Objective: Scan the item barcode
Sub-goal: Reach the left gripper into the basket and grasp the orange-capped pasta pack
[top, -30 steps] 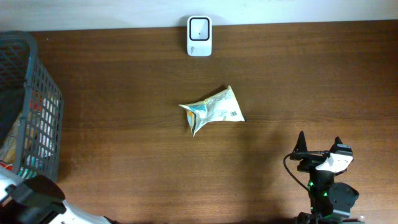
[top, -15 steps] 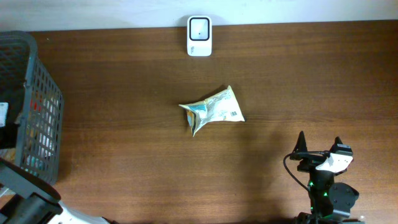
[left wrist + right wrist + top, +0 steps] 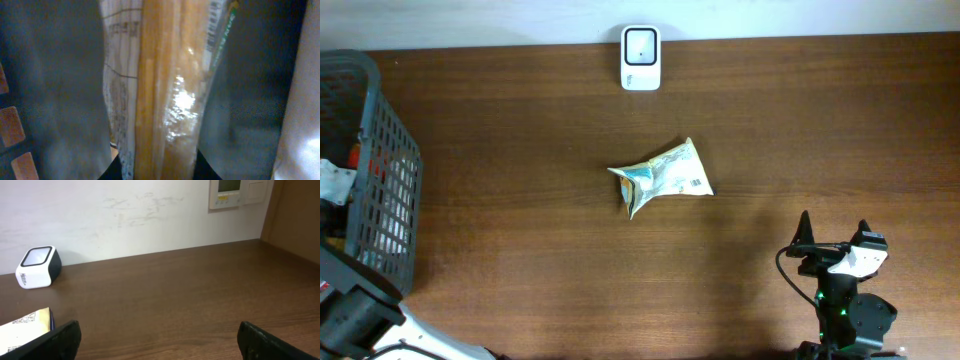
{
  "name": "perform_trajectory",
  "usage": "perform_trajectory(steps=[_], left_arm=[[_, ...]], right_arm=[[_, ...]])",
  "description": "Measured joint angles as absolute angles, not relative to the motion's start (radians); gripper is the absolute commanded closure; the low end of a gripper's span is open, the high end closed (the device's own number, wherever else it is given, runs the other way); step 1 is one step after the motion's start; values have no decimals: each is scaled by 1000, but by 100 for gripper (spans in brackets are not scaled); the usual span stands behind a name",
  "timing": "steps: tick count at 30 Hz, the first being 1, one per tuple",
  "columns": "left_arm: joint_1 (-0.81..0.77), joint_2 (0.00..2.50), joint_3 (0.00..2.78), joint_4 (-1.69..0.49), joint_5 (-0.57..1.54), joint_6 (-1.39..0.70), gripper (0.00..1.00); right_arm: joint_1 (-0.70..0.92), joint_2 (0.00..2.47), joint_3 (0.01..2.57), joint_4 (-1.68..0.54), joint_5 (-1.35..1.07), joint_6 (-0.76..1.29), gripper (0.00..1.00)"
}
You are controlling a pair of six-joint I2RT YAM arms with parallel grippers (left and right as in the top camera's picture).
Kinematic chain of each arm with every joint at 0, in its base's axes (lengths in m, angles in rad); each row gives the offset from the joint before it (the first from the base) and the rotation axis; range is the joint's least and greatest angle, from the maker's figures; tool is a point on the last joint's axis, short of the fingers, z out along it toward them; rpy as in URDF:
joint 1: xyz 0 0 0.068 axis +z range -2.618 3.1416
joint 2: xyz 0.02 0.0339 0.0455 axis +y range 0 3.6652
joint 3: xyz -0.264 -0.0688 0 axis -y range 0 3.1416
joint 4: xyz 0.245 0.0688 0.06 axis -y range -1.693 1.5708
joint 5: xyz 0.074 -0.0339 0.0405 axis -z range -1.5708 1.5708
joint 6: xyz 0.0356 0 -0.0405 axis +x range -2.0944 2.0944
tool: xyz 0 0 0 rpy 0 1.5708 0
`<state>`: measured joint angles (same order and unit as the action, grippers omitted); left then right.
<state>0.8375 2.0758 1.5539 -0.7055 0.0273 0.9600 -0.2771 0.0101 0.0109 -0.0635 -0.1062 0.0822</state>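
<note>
— Where's the packet point(image 3: 160, 90)?
— In the basket point(image 3: 382, 190) at the left edge of the table point(image 3: 520, 260), between the fingers of the left gripper point(image 3: 160, 172), long axis running straight out from them. Pinched.
— The scanner point(image 3: 641, 58)?
— Far edge, middle. The right gripper point(image 3: 833, 225) rests spread.

No legible word, brand or number anywhere. On the packet point(image 3: 165, 100), seen from the left wrist: a panel of fine black print and a strip of green lettering down one edge — both too blurred to read. On the pouch point(image 3: 665, 175): small print, too tiny from overhead. On the wall panel point(image 3: 237, 192) — markings unreadable.
</note>
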Motion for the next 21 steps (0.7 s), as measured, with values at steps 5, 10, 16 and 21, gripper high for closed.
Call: perform_trajectory(steps=[5,10,16,21], left_arm=[[838,2075,1566,-708,24,834,100],[837,1930,1647,-743,27,448,100],[719,1434,1751,-587,91,214,100],[362,1349,1746,-758,331,79,100]], right_arm=[[-278,10,11,-64,-106,82,1],[-278,10,11,-64,-106,82,1],[-278,10,11,-64,-106,82,1],[-277,10,11,-64,-106,82,1]])
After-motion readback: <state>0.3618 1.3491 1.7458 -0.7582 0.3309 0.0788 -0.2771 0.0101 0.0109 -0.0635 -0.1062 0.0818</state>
